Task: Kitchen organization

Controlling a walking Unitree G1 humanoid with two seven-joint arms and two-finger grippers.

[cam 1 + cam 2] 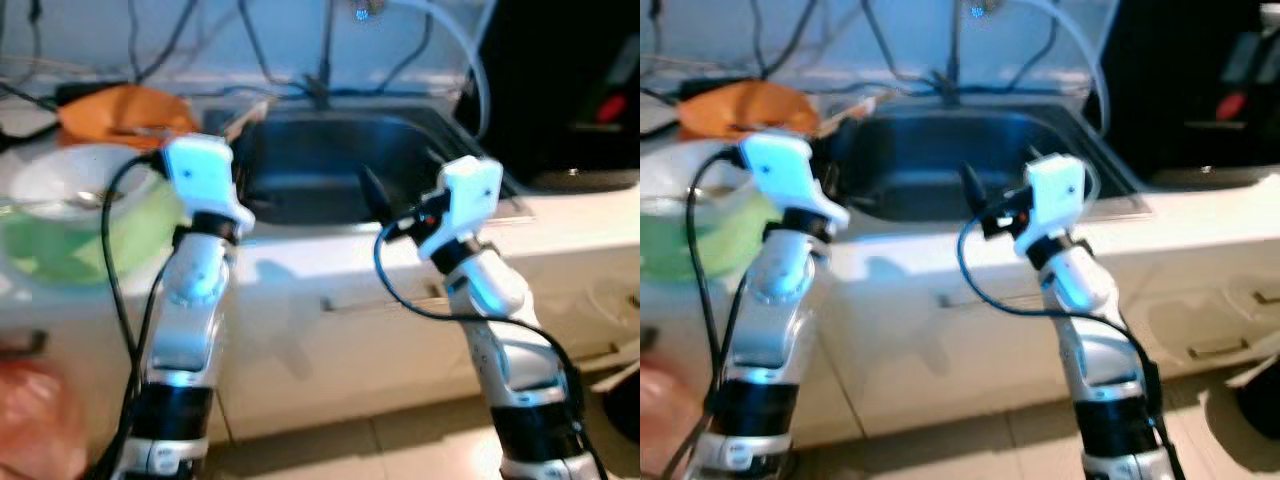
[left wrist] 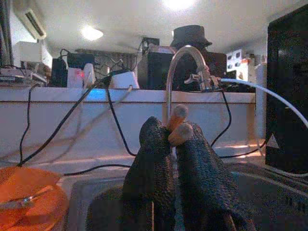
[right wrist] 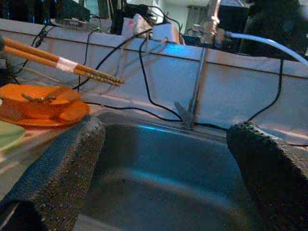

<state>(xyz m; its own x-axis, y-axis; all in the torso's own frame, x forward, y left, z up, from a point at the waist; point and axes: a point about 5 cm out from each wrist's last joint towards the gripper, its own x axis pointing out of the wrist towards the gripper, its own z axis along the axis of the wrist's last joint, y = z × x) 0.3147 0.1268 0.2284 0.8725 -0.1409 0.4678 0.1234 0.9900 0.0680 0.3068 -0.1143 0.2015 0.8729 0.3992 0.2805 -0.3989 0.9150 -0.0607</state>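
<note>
My left gripper (image 2: 172,140) is shut on a pair of wooden chopsticks (image 2: 176,123), whose ends stick out past the black fingertips. In the right wrist view the chopsticks (image 3: 62,62) reach out level above the counter toward the steel sink (image 1: 330,165). The left gripper is held at the sink's left rim, next to an orange plate (image 1: 120,115). My right gripper (image 1: 372,192) is open with nothing between its fingers (image 3: 57,178), and it hovers over the sink's front edge, pointing into the basin.
A white bowl (image 1: 75,215) with a spoon in it stands on a green plate on the counter left of the sink. The faucet (image 2: 185,72) and several cables run along the back wall. A black appliance (image 1: 560,90) stands to the right. White cabinet fronts (image 1: 330,330) lie below.
</note>
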